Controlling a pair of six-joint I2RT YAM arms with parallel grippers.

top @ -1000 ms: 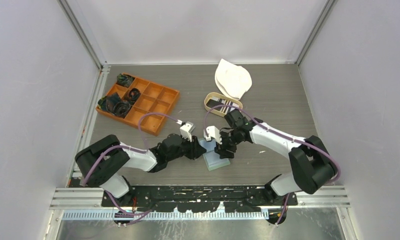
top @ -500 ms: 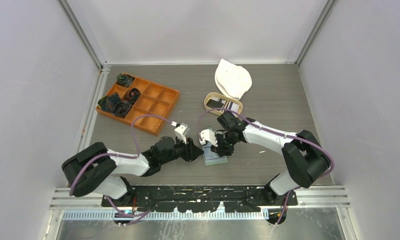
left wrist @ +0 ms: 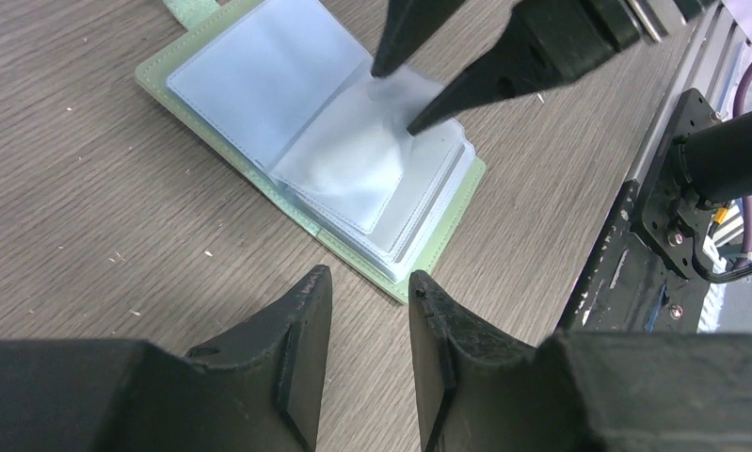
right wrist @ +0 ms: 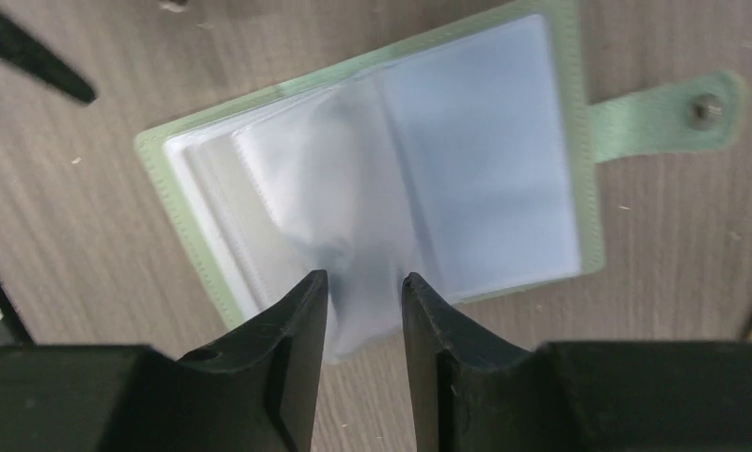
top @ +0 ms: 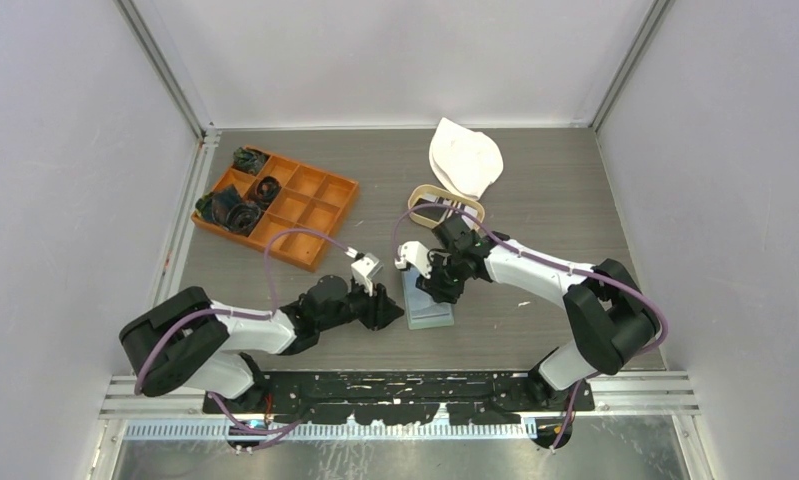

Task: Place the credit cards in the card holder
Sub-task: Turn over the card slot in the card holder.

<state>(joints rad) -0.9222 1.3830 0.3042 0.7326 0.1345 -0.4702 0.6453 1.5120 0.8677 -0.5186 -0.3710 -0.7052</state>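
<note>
Grey wood-grain table, pale walls around. The holder lies open and flat directly under the right claw and just ahead of the left claw. Risk: the right claw, jaws partly apart, straddles one raised clear leaf. Closing or lifting here could crease it or drag the holder, since the left claw, also part-open, holds nothing. The leaf is not pinched. Condition: sage-green cover, snap tab extended, pale blue sleeves fanned, no cards seen inside. The tray lies beyond the right claw.
</note>
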